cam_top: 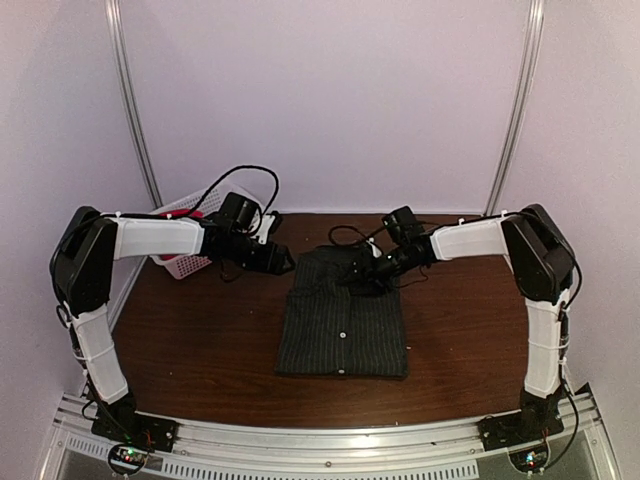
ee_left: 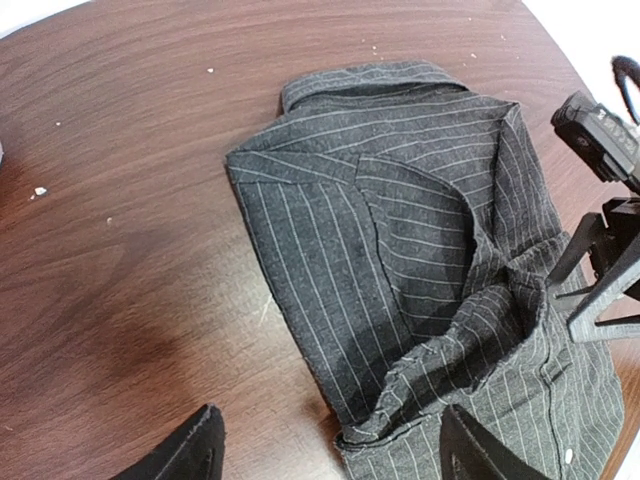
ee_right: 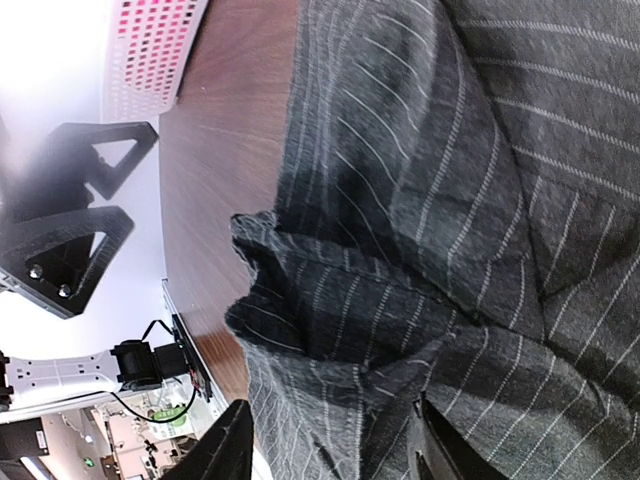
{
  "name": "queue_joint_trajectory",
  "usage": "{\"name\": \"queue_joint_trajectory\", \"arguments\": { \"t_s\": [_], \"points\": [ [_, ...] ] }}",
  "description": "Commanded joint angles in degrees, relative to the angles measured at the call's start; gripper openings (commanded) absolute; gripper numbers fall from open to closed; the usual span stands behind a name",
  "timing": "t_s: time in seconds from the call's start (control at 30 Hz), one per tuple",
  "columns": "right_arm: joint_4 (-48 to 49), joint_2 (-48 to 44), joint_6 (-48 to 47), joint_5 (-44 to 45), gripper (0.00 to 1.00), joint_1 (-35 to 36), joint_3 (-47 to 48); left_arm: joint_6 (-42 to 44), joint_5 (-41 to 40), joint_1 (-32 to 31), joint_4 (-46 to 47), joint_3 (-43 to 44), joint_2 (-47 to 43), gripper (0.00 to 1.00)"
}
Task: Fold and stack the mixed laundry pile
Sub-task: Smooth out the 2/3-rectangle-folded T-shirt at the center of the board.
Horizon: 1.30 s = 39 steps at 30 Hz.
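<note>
The charcoal pinstriped shirt (cam_top: 342, 320) lies partly folded into a rough rectangle at the middle of the brown wood-grain desk (cam_top: 200, 340). Its long axis runs near to far, with the collar at the far end and small white buttons (cam_top: 342, 333) down the centre. The woven cloth is rumpled around the collar. The left pincer (ee_left: 335, 445) hangs wide open and empty beside the far-left corner. The right pincer (ee_right: 330, 440) stands parted over the collar folds, seemingly gripping nothing. A white lattice basket (cam_top: 185, 262) sits far left.

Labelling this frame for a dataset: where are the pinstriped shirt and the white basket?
pinstriped shirt (cam_top: 343, 330), top view, on its buttoned front.
white basket (cam_top: 183, 265), top view, on its lattice side wall.
</note>
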Motion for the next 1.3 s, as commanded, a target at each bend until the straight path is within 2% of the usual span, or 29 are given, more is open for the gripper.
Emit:
{"name": "queue_joint_trajectory", "arguments": {
  "t_s": [0.0,0.1,0.23,0.5,0.7,0.83,1.07,1.27],
  "points": [
    [2.09,0.98,0.84,-2.46,0.47,0.49,-0.49,-0.21,-0.60,-0.03,1.56,0.21,-1.89,0.75],
    [10.71,1.14,5.75,-7.43,0.40,0.59,-1.40,-0.25,-0.59,-0.03,1.44,0.37,-1.79,0.75],
    [13.99,-0.31,7.36,-8.21,0.32,0.57,-1.78,-0.06,-0.88,-0.02,1.06,0.47,-1.81,0.76],
    [9.89,-3.06,3.58,-6.40,0.00,0.34,-3.37,-0.08,-1.15,-0.03,1.03,0.47,-1.93,0.76],
    [7.48,-7.22,-0.09,-1.01,0.00,-0.79,-7.49,0.23,-1.55,-0.05,0.94,0.07,-2.34,0.76],
    [7.31,-6.06,-2.98,2.81,0.00,-1.93,-9.59,0.99,-0.53,-0.02,1.24,-0.42,-2.39,0.76],
    [5.10,2.39,-7.30,8.08,0.00,-2.08,-4.35,4.41,2.31,-1.93,5.59,-4.75,-4.31,0.77],
    [3.30,4.76,-9.86,12.01,0.00,-2.40,-1.29,6.62,6.85,-5.48,9.04,-7.58,-3.70,0.76]
  ]
}}
